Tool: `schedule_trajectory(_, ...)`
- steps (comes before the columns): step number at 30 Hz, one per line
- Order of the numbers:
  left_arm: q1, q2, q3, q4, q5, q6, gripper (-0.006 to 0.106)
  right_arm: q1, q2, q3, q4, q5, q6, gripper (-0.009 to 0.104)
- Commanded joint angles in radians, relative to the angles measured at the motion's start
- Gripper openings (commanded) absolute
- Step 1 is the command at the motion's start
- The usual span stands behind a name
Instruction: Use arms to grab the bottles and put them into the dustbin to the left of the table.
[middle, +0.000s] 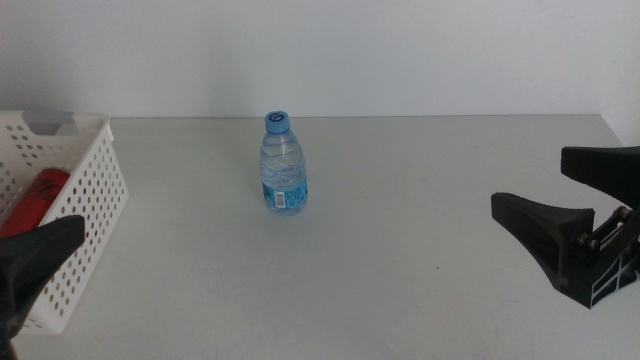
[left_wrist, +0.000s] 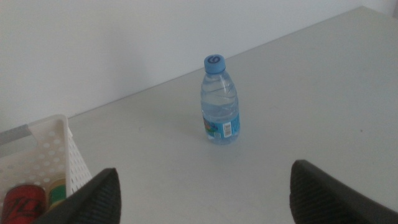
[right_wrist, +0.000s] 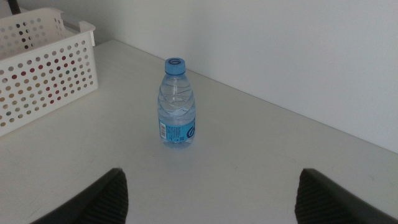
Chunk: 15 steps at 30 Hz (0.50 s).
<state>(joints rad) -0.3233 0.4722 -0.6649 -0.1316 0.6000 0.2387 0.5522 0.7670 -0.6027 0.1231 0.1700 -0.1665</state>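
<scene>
One water bottle stands upright on the grey table, near the middle and toward the far edge, with a blue cap and a blue label. Nothing touches it. The white basket with round holes sits at the left side of the table, well apart from the bottle.

The middle view shows a red can lying inside the basket, partly covered by the left gripper, which is at the lower left corner, in front of the basket. In this view only one dark finger of it can be seen, so its state is not clear from here. The left wrist view gives more: both jaws stand far apart, so this hand is open and holds nothing. The same view looks into the basket corner and shows the red can next to a second thing with a yellowish and green top; what it is I cannot tell, because only a small part shows.

The right gripper is at the right edge of the table, well apart from the bottle. Its two wedge fingers are spread wide in the middle view, and the right wrist view confirms this, with the bottle far ahead between the jaws. It is open and empty.

The right wrist view shows the basket only from outside, through the holes.
</scene>
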Motion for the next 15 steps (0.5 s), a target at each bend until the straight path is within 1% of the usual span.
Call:
schedule_trajectory(1, -0.005, 0.02, -0.006, -0.012, -0.137, -0.042, 0.092, 0.0, -0.005, -0.03, -0.006, -0.072, -0.008, 0.076)
schedule_trajectory(4, -0.005, 0.058, 0.06, -0.062, -0.292, -0.023, 0.092, 0.0, -0.005, -0.03, -0.006, -0.072, -0.008, 0.076)
schedule_trajectory(8, -0.02, 0.127, 0.147, -0.129, -0.516, 0.077, 0.092, 0.0, -0.005, -0.03, -0.006, -0.072, -0.008, 0.076)
schedule_trajectory(11, -0.073, 0.205, 0.171, -0.139, -0.644, 0.126, 0.092, 0.0, -0.005, -0.03, -0.006, -0.072, -0.008, 0.076)
schedule_trajectory(15, -0.148, 0.328, 0.171, -0.127, -0.752, 0.142, 0.092, 0.0, -0.005, -0.03, -0.006, -0.072, -0.008, 0.076)
